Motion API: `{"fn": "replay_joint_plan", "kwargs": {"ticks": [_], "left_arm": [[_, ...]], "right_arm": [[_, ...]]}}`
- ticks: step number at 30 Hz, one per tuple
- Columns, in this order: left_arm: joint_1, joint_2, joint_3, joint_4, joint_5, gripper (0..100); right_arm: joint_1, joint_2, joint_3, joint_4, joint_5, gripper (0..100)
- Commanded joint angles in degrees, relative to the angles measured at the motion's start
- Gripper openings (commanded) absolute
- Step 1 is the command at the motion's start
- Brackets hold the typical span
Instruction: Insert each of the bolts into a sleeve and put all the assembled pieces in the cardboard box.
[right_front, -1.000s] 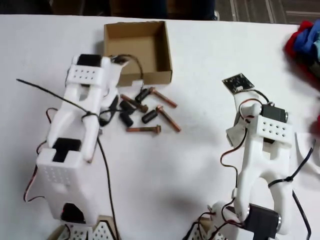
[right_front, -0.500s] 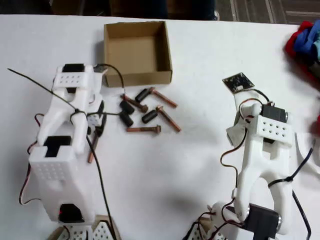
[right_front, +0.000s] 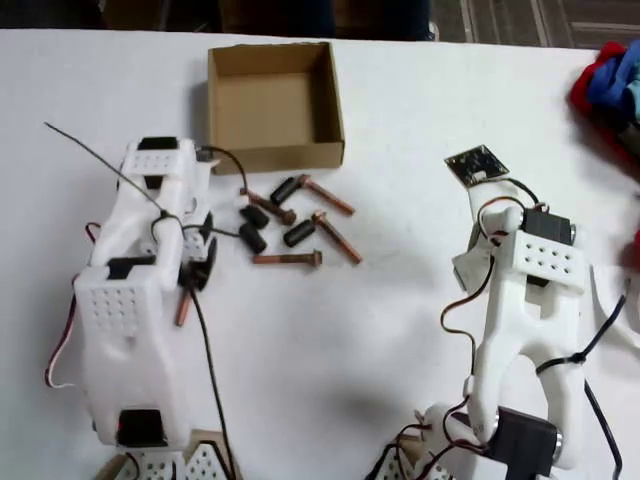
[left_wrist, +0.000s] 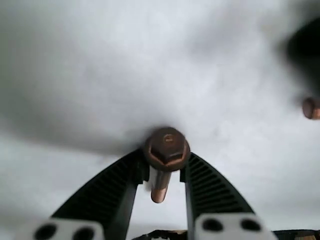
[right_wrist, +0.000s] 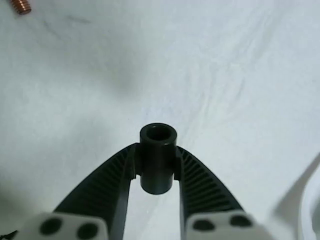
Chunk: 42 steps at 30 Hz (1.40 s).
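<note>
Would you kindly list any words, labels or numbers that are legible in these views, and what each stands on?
None can be read.
The cardboard box has plain walls.
Any print on the small circuit board is too small to read.

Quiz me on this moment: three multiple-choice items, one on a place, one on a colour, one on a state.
1. The pile of loose parts lies: A) inside the cardboard box; B) on the table beside the box; C) on the floor.
2. The sleeve in the right gripper is: A) black; B) white; C) copper.
3. The left gripper is: A) open, empty; B) shut on a bolt; C) shut on a sleeve.
Answers: 1 B, the parts lie on the table next to the box's wall; 2 A, its wrist view shows a black tube; 3 B, its wrist view shows a copper bolt clamped.
</note>
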Motion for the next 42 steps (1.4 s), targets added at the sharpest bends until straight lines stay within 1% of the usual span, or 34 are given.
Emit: {"fn": "replay_joint_plan", "kwargs": {"ticks": [1,5,8,11,14,18,23,25,27,31,36,42], "left_arm": [[-0.5,3.8,-8.2,0.3,0.3,8],[-0.5,6.9,-16.2,3.6,0.3,8],[-0.4,9.5,-19.8,5.3,0.2,8],[-0.4,11.7,-21.2,5.4,0.2,9],[-0.2,12.1,-21.4,5.7,0.2,13],[-0.5,12.0,-22.3,5.7,0.1,13],[-0.6,12.7,-26.7,5.7,0.1,13],[-0.4,12.7,-27.0,5.7,0.1,11],[-0.3,12.7,-27.0,5.7,0.1,3],[-0.6,11.7,-27.2,6.4,0.3,2],[-0.3,3.5,-24.7,6.5,0.3,3],[1.9,-14.8,-11.5,6.5,0.3,3]], "right_arm": [[0.5,-2.5,-0.6,-0.2,0.5,2.2],[0.5,-2.5,-0.6,-0.2,0.5,2.2],[0.5,-2.5,-0.6,-0.2,0.5,2.2],[0.5,-2.5,-0.6,-0.2,0.5,2.2],[0.5,-2.5,-0.6,-0.2,0.5,2.2],[0.4,-2.5,-0.6,-0.2,0.5,2.2],[0.3,-2.5,-0.6,-0.3,0.5,2.2],[0.4,-2.5,-0.6,-0.3,0.5,2.2],[0.5,-2.5,-0.6,-0.2,0.5,2.2],[0.5,-2.5,-0.4,-0.4,0.5,2.2],[0.5,-2.5,-0.4,-0.4,0.5,2.2],[0.0,-2.5,-0.4,-0.7,0.1,2.2]]}}
